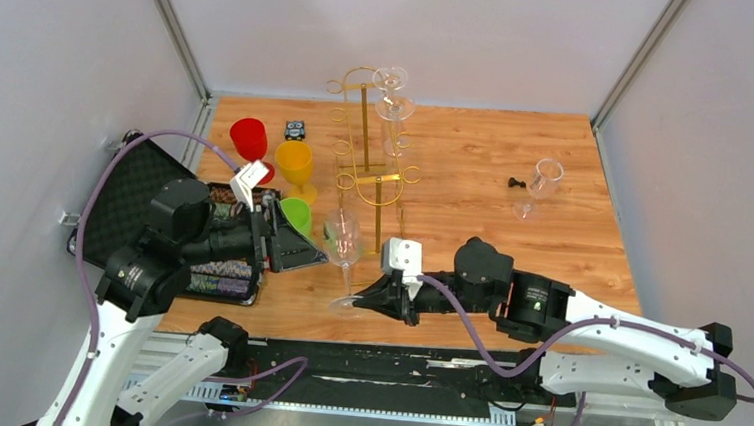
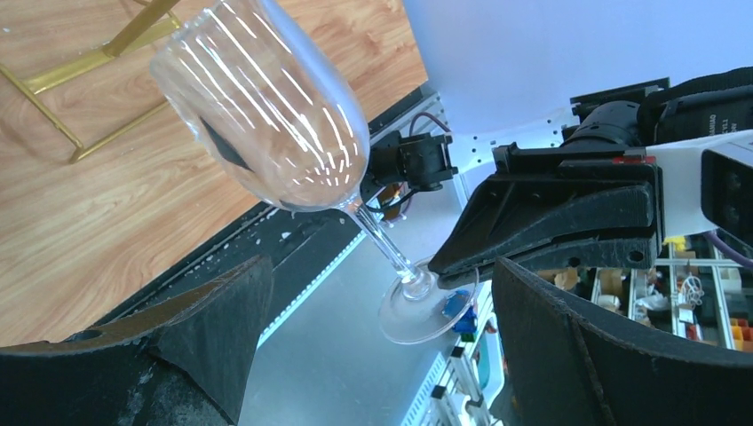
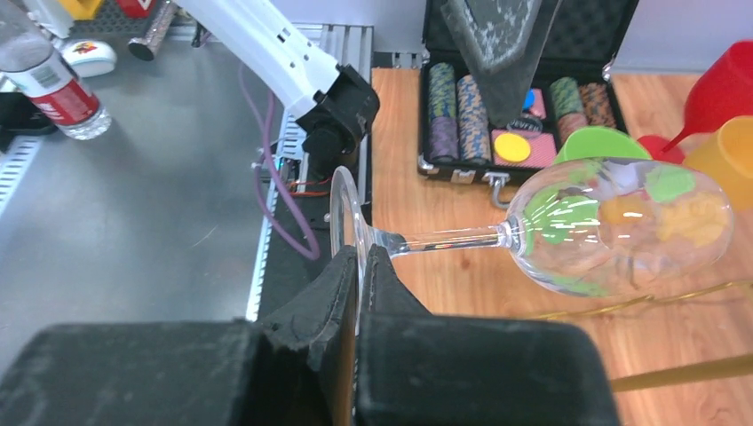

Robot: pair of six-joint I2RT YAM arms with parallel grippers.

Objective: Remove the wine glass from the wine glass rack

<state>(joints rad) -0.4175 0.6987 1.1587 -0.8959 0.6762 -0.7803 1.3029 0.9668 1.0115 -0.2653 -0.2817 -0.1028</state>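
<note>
The brown wooden worktop (image 1: 551, 245) fills the middle of the top view, with its near edge along the bottom. At the left lies an open black case (image 1: 129, 196) with rows of poker chips. The tall gold wire wine glass rack (image 1: 363, 122) stands in the upper centre, and at least one other clear glass (image 1: 393, 94) hangs at its top. Left of the rack stand three plastic goblets, red (image 1: 249, 139), yellow (image 1: 295, 159) and green (image 1: 296, 212). One more clear glass (image 1: 544, 180) is at the right, well apart.

The clear wine glass (image 1: 342, 234) of the task is already off the rack. It is in the lower centre, in front of the rack base and near the near edge of the worktop. The right claw (image 1: 362, 302) is clamped on its round foot, coming from the right side. The long axis of the glass goes from the foot up the frame to the bowl, toward the rack. The foot is held well above the worktop. The left claw (image 1: 301, 238) has its fingers wide apart and holds nothing. The bowl lies just to its right, in line with the opening.

We judge that the left arm is the nearer one to the bowl, so a hand-over or a setting down is possible. Open room lies to the right of the glass, while the green goblet on the left and the rack base behind are close.
</note>
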